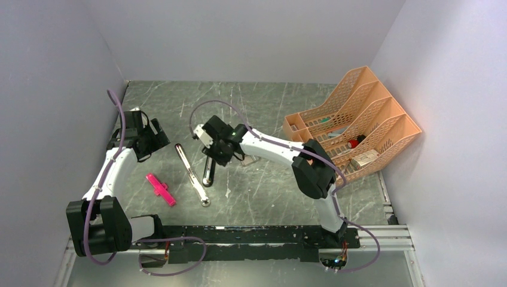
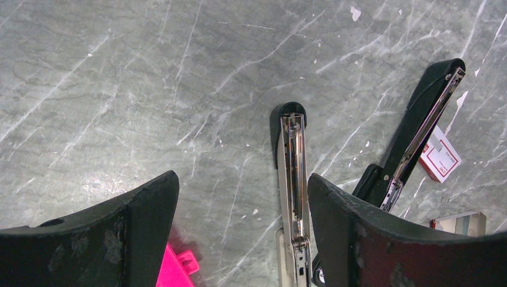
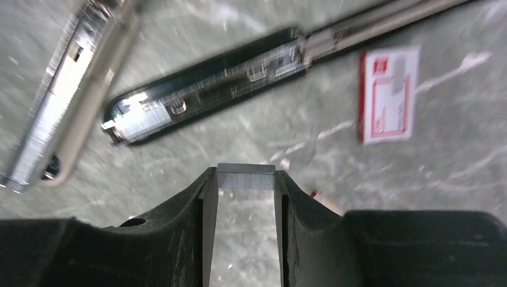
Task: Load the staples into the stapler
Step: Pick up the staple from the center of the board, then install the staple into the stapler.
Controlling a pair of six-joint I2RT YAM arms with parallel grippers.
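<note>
We are pinching the staples (image 3: 246, 177) in the right gripper (image 3: 246, 186) near the table's (image 1: 269, 107) middle, beside the blurred stapler (image 3: 203, 89) running off the picture's edge, while the left gripper (image 2: 242, 197) is hanging with jaws spread wide.

A pink plastic cross-shaped piece (image 1: 161, 189) lies flat on the grey marble-patterned table (image 1: 269, 107), toward its left side. Just to the right of it, not touching, a long silver-grey metal stapler with a black tip (image 1: 191, 173) lies opened out. By the right wall stands an orange perforated plastic file rack (image 1: 357, 84). Its nearer compartments hold a small red object (image 1: 354, 143) and a beige box (image 1: 365, 159).
</note>
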